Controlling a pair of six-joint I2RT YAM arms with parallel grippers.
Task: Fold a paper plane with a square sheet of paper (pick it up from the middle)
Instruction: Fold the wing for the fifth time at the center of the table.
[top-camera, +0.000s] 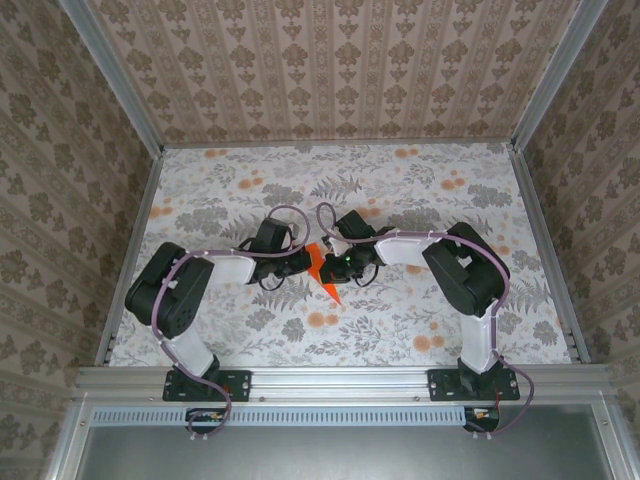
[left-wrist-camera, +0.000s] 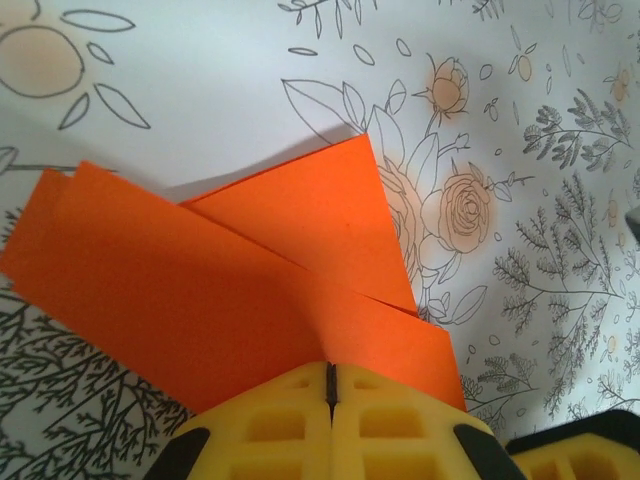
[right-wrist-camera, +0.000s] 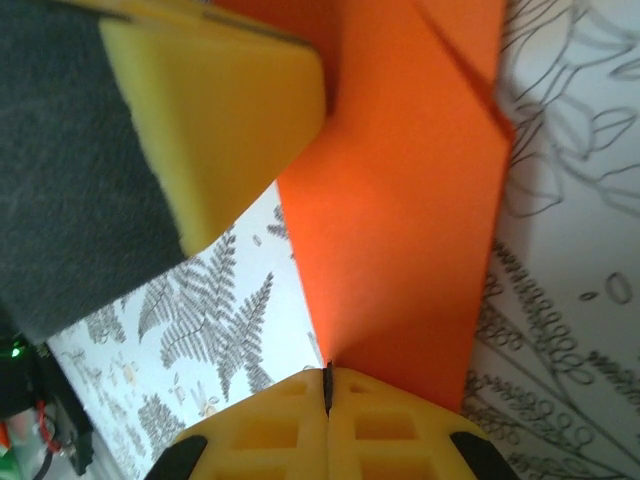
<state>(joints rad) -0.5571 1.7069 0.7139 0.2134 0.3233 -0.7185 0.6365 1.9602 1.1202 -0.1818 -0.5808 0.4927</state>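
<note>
Well, from above, the left pincer (top-camera: 303, 263) and the right pincer (top-camera: 343, 266) meet tip to tip over the middle of the table (top-camera: 430, 200). The orange paper (top-camera: 322, 268) sits between them, and its pointed end reaches out past both toward the arm bases. At the left wrist, the yellow fingers (left-wrist-camera: 290, 395) of the left pincer are pressed fully together on the edge of the paper, which spreads away in front of them in overlapping folded layers over the flowered table. At the right wrist, the right pincer is also completely closed, with the paper nipped between its tips. The paper goes straight ahead of it, and a yellow finger (right-wrist-camera: 210, 110) of the left pincer lies ahead and to the left, against the paper.
</note>
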